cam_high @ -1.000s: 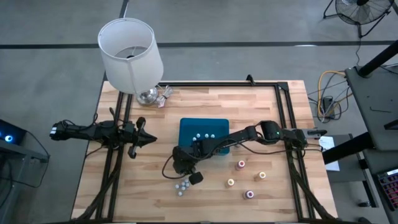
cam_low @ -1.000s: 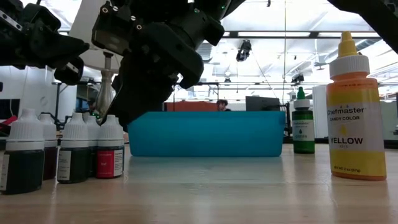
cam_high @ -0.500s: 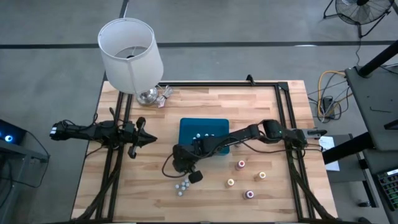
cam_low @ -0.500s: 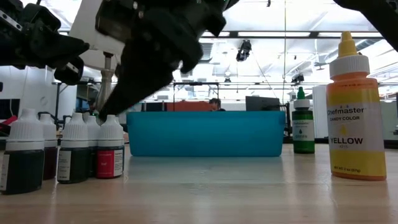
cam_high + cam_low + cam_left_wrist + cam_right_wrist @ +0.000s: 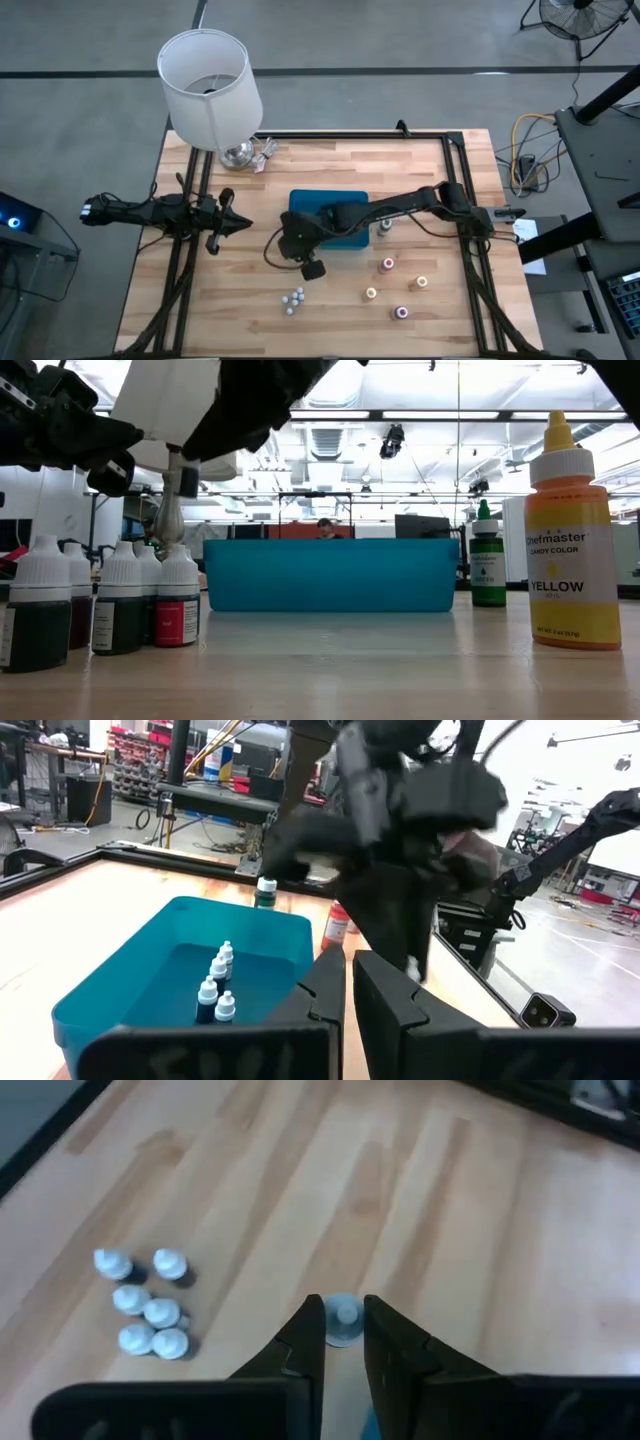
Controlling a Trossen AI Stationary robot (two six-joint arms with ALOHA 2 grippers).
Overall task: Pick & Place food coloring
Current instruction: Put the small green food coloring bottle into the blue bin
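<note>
Food coloring, a tiny white-capped bottle (image 5: pixel 342 1320), is pinched between the narrowly parted fingers of the right gripper (image 5: pixel 300 247) and is carried in the air just beside the near-left corner of the blue plastic tray (image 5: pixel 356 196). Four like bottles (image 5: pixel 216 984) are seen already inside the tray, and a cluster of six (image 5: pixel 143 1302) is left on the wooden table (image 5: pixel 450 300). The transport step is judged underway; next, a shift over the tray and a release are called for. The left gripper (image 5: pixel 238 224), pressed together, is parked at the table's left.

A robotics lab or workshop — beyond the wooden surface (image 5: pixel 330 160) stretch bare concrete floor (image 5: pixel 400 35), a floor fan (image 5: pixel 580 18), ceiling strip lights (image 5: pixel 420 415) and cluttered workbenches (image 5: pixel 215 805).
</note>
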